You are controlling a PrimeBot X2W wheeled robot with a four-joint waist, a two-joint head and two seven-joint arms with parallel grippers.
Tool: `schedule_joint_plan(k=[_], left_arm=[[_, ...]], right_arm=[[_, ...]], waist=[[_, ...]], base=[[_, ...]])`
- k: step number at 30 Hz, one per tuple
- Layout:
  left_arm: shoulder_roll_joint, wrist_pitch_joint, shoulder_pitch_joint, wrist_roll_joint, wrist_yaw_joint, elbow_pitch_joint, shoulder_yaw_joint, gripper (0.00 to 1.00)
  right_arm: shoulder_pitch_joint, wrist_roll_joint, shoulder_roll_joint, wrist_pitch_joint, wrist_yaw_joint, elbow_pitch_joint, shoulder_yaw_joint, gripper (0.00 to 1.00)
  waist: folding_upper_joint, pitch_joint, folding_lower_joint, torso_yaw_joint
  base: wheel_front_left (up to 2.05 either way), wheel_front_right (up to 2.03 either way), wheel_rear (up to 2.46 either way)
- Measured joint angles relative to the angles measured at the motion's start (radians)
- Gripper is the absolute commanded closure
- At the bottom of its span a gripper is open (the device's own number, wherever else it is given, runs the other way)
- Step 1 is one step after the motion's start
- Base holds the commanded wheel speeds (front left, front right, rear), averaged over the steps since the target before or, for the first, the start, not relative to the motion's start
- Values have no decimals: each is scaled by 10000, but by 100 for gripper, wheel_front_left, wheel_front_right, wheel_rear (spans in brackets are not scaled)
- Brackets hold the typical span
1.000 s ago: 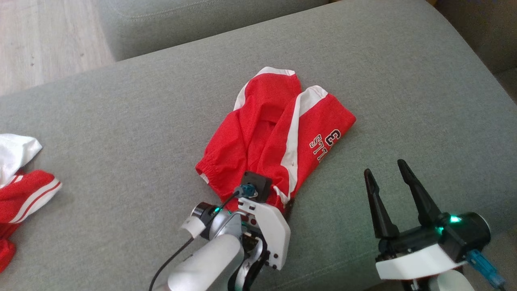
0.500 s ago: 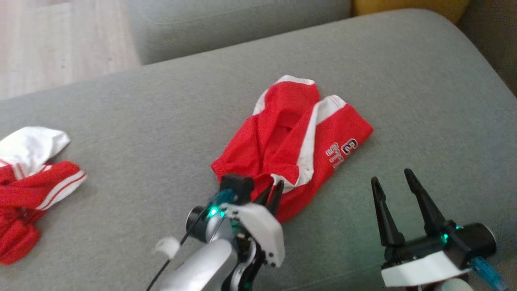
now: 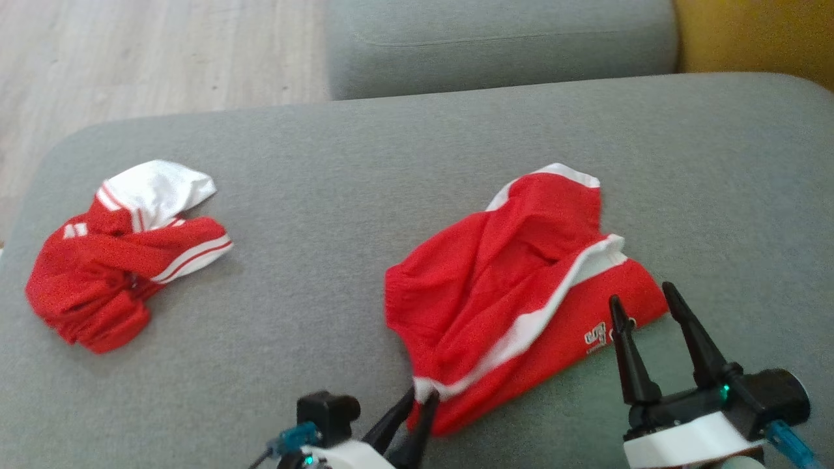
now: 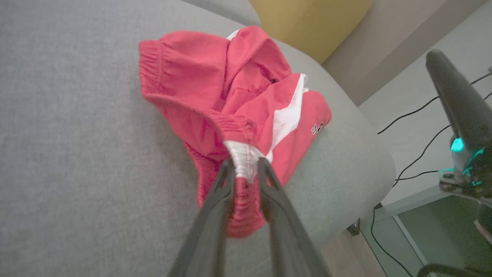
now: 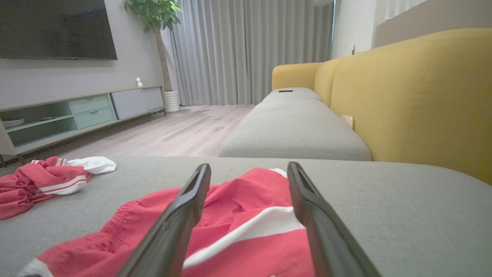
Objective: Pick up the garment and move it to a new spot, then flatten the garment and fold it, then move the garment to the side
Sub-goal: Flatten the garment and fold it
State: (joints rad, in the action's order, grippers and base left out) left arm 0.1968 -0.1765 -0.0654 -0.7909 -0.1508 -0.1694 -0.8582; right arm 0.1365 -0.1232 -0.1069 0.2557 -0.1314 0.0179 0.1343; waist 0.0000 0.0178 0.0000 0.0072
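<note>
Bare cushion [image 3: 313, 195] between shorts [image 3: 495, 286] and crumpled jersey [image 3: 111, 273], yellow backrest [image 3: 756, 32] beyond

- 2 red-and-white garments: red shorts [image 3: 508, 306] with lettering, crumpled red garment [image 3: 111, 273]
- 2 claws: left claw [image 3: 422, 394], right claw [image 3: 641, 294]
- 2 grey seat cushions: near cushion [image 3: 326, 163], far cushion [image 3: 502, 45]
- 1 yellow sofa back [image 5: 415, 96]
- 1 TV [image 5: 57, 29]
- 1 potted plant [image 5: 153, 11]
- 1 TV cabinet [image 5: 77, 111]

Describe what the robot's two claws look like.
Right claw: two long, tapering black fingers on a black base, a white shell beneath, a green light, and a blue plug behind the black wrist barrel. Left claw: matching black fingers, and a black boxy block with a teal plug.
</note>
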Motion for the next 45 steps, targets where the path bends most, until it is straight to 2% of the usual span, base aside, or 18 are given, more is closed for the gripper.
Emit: schedule_joint_plan(k=[2, 10, 14, 22, 23, 24, 25, 26, 27, 33, 37, 41, 45], left_arm=[[-10, 2, 143, 21, 146, -157, -221, 0], [-115, 0, 209, -109, 186, -782, -326, 0], [-104, 94, 162, 355, -142, -1260, -512, 0], [-238, 178, -319, 491, -268, -1783, -639, 0], [-282, 176, -359, 485, -270, -1824, -612, 25], [-324, 163, -391, 485, -284, -1868, -596, 38], [-357, 169, -412, 477, -280, -1895, -598, 59], [-391, 163, -410, 397, -274, -1896, -573, 88], [-412, 165, -410, 318, -265, -1898, -546, 100], [-257, 86, -394, 222, -268, -1540, -330, 100], [318, -25, -368, 349, -619, -1018, -144, 100], [1045, -88, -347, 407, -859, -602, 303, 100], [1430, -102, -354, 414, -1058, -265, 681, 100]], right_arm=[[-4, 0, -2, 0, 0, 6, 48, 0], [1, -13, 4, -2, 0, 21, 182, 0], [1, -88, 4, 0, 0, 69, 226, 0], [-3, -178, 0, 0, 0, 125, 295, 0], [-2, -180, -2, 0, 0, 128, 293, 0], [-2, -180, -6, 0, 0, 128, 293, 0], [-2, -180, -8, 0, 0, 130, 293, 0], [-2, -182, -8, 0, 0, 130, 286, 0], [-2, -182, -8, 0, 0, 134, 274, 0], [-1, -180, -8, 0, 0, 144, 144, 0], [-32, -360, -88, 0, 0, 579, 127, 0], [-244, -761, -619, -2, 0, 1432, 291, 0], [-939, -1695, -1258, -2, 0, 2339, 763, 0]], waist=[[0, -1, 0, 197], [0, -75, 0, 395], [0, -51, 0, 287], [0, 34, 0, -38], [0, 38, 0, -70], [0, 40, 0, -98], [0, 40, 0, -123], [0, 42, 0, -144], [0, 46, 0, -162], [0, 91, 0, -49], [0, 168, 0, 226], [0, 283, 0, 602], [0, 486, 0, 897]], base=[[0, 0, 0], [0, 0, 0], [0, 0, 0], [0, 0, 0], [0, 0, 0], [0, 0, 0], [0, 0, 0], [0, 0, 0], [0, 0, 0], [0, 0, 0], [0, 0, 0], [0, 0, 0], [0, 0, 0]])
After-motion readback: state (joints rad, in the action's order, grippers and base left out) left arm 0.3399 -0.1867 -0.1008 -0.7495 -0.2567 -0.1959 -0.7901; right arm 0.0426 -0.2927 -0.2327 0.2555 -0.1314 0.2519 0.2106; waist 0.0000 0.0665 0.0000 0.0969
